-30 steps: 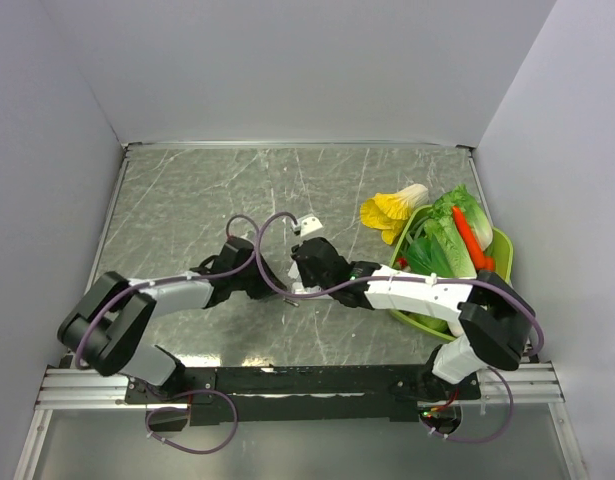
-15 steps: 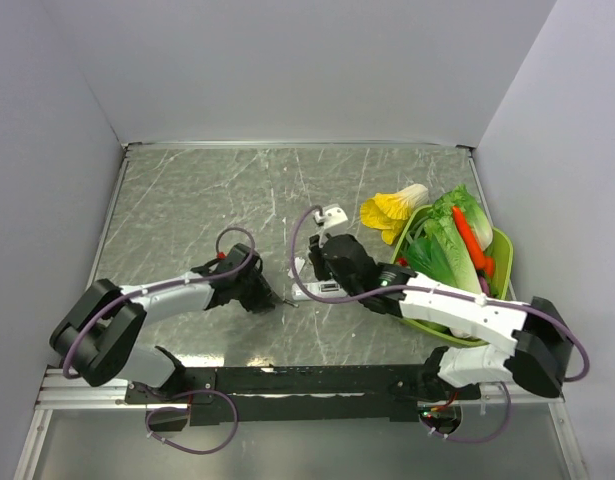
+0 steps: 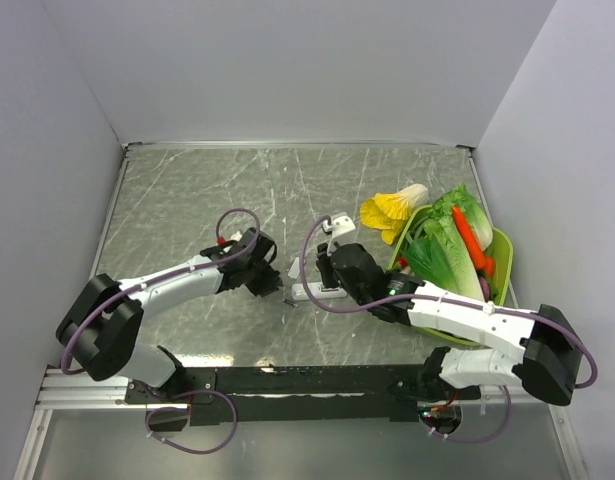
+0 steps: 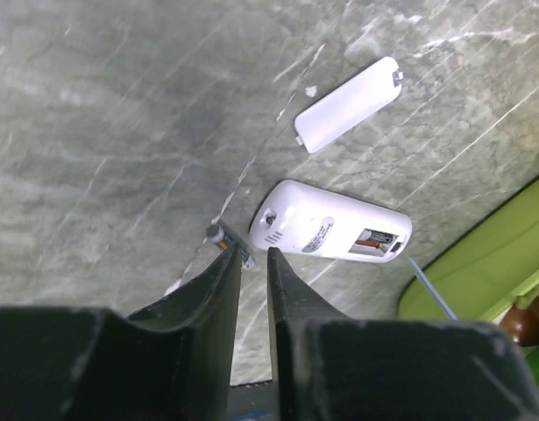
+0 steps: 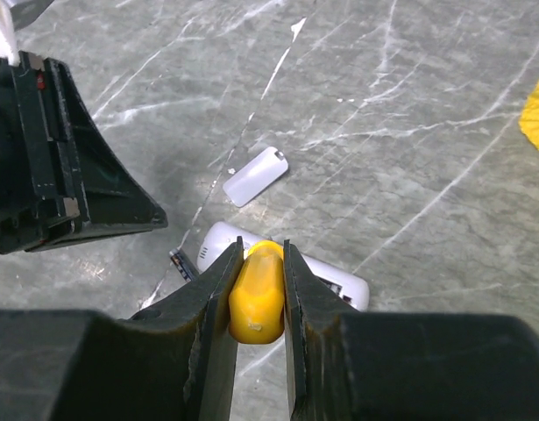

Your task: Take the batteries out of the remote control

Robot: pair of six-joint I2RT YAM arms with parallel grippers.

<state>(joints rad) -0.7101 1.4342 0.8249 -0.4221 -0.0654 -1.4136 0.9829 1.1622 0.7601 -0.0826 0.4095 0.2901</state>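
Note:
The white remote control (image 4: 335, 230) lies on the table with its greyish recess open; it also shows in the top view (image 3: 309, 292). One dark battery (image 4: 230, 246) lies on the table beside the remote's rounded end, also in the right wrist view (image 5: 181, 263). The second battery is not clearly visible. My left gripper (image 4: 251, 253) hangs just above that battery, jaws nearly together and empty. My right gripper (image 5: 262, 247) is shut on the yellow tool (image 5: 256, 298), held over the remote (image 5: 343, 285).
A flat white cover plate (image 4: 346, 103) lies on the table just beyond the remote. A green basket (image 3: 502, 250) of vegetables stands at the right, with a yellow-white vegetable (image 3: 392, 208) beside it. Walls close in the table's back and sides.
The two grippers were close together over the remote and have drawn apart. My left gripper has hardly shifted; my right gripper has moved nearer and right with the tool.

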